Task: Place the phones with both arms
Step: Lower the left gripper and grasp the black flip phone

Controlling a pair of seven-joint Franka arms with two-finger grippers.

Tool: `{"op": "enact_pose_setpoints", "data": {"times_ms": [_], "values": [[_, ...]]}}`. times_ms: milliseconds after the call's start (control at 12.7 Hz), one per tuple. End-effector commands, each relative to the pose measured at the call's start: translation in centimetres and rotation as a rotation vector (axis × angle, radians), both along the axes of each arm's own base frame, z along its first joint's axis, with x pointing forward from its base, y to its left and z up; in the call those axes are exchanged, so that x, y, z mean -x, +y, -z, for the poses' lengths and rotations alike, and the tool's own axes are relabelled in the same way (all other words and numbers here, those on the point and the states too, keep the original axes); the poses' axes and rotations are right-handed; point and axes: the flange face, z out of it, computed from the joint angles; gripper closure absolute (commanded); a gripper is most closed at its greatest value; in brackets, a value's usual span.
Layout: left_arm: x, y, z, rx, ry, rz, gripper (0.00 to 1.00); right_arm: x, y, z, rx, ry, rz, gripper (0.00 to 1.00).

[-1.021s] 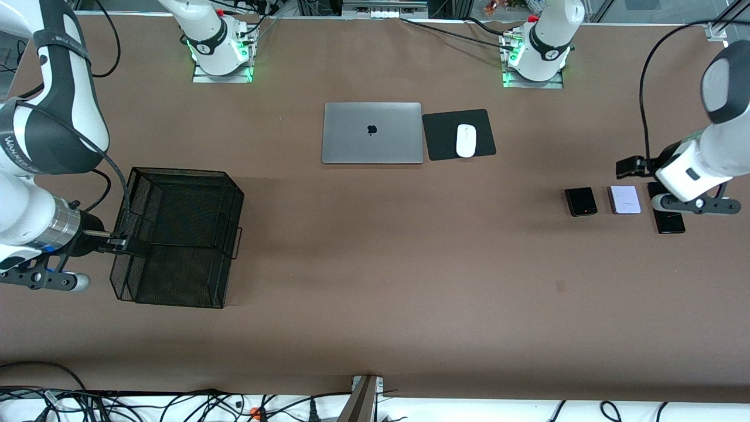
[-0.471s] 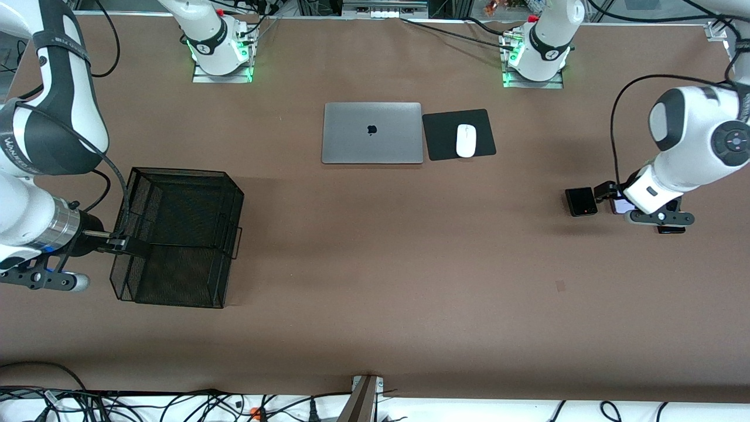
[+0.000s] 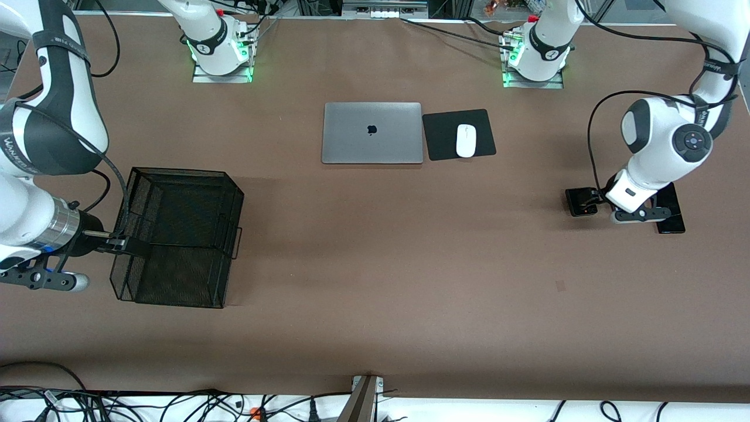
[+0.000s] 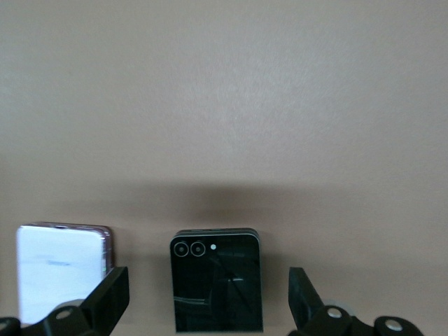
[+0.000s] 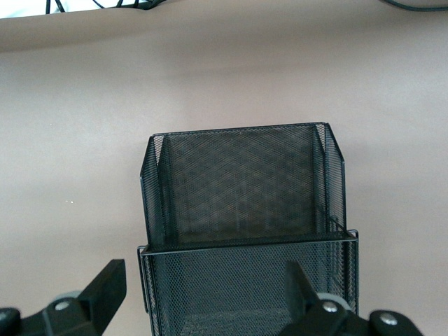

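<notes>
Black mesh basket (image 3: pixel 176 237) sits at the right arm's end of the table, empty so far; the right gripper (image 3: pixel 120 243) waits at its rim, fingers apart. At the left arm's end lie the phones: the long black slab (image 3: pixel 671 212), the pale lavender phone (image 4: pixel 59 269) and the small black phone (image 4: pixel 217 287) in a row. The left gripper (image 4: pixel 210 308) hangs over the small black phone, fingers spread to either side of it. The approach looks underway; next it must descend squarely and close across the phone's edges.
</notes>
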Motion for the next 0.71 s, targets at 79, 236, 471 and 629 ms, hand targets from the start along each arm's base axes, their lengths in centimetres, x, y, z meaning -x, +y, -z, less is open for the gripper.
{"op": "enact_pose_setpoints", "data": {"times_ms": [79, 236, 471, 629], "values": [[1.8, 0.5, 4.1, 0.01, -0.069, -0.09, 0.0, 0.8, -0.2, -0.7, -0.012, 0.003, 0.001, 0.0], [2.4, 0.4, 5.4, 0.015, -0.079, -0.099, 0.0, 0.8, -0.2, -0.6, -0.012, 0.004, 0.002, 0.0], [3.5, 0.3, 6.6, 0.022, -0.084, -0.132, 0.0, 0.8, -0.2, -0.6, -0.012, 0.004, 0.001, 0.0], [4.2, 0.0, 7.2, 0.023, -0.069, -0.127, 0.0, 0.8, -0.2, -0.6, -0.012, 0.004, 0.002, 0.0]]}}
